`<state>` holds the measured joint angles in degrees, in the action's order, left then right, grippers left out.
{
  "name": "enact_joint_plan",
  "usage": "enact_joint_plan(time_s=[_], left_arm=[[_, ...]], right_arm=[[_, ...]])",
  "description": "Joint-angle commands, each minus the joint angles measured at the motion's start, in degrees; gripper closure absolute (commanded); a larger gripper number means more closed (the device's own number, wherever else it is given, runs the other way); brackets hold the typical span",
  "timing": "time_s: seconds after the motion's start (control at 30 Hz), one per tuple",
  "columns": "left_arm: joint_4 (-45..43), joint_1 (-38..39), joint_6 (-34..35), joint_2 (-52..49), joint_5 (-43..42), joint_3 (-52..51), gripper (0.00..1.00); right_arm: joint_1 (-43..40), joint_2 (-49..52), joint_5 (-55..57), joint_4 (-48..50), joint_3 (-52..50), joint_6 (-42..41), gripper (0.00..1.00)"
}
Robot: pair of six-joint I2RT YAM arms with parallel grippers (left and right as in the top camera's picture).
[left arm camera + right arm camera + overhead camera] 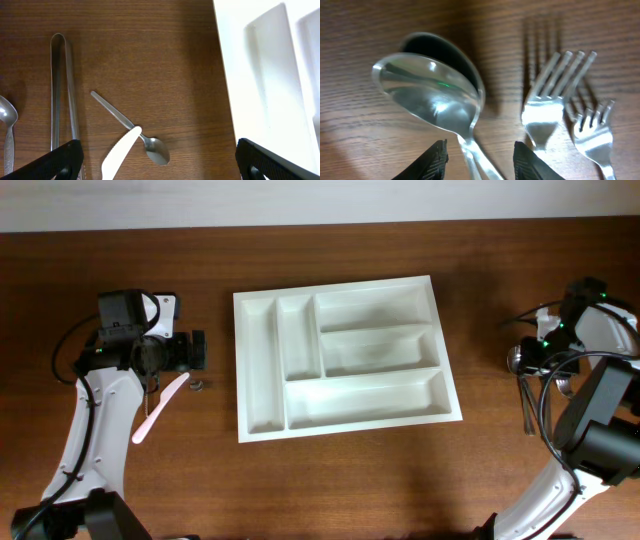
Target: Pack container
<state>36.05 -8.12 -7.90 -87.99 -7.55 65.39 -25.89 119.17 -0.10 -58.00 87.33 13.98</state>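
Steel spoon [432, 95] straddled by right jaws, maybe gripped.

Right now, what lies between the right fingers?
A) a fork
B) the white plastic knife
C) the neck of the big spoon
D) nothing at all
C: in the right wrist view the big spoon has its neck running down between the right fingers, while the larger fork and the smaller fork lie outside them.
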Motion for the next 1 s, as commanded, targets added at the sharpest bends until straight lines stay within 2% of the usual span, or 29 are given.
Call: enact_joint_plan(time_s=[0.0,0.07,0.17,0.8,0.9,0.97], left_arm=[[0.0,-0.2,-1.0,-0.4,-1.0,1.1,0.01],[0.0,-0.2,-1.0,-0.4,-1.0,1.1,0.01],[0.0,-0.2,-1.0,-0.4,-1.0,1.1,0.01],[0.0,-0.2,-1.0,-0.4,-1.0,1.1,0.01],[0.0,-0.2,-1.0,-0.4,-1.0,1.1,0.01],[0.0,-0.2,-1.0,-0.4,-1.0,1.1,0.01]], right_arm=[[-2.4,-0.3,-1.5,-0.2,0.9,-0.1,0.56],[-3.1,-0.3,-1.8,-0.2,0.9,0.0,0.57],[-3.3,-0.3,-4.5,-0.3,0.6,0.0,0.62],[-2.7,-0.3,-1.6,4.5,-6.4,-0.9,0.62],[-2.7,-0.3,-1.6,4.7,-6.4,-0.9,0.67],[-2.7,-0.3,-1.7,4.9,-6.4,-0.9,0.67]])
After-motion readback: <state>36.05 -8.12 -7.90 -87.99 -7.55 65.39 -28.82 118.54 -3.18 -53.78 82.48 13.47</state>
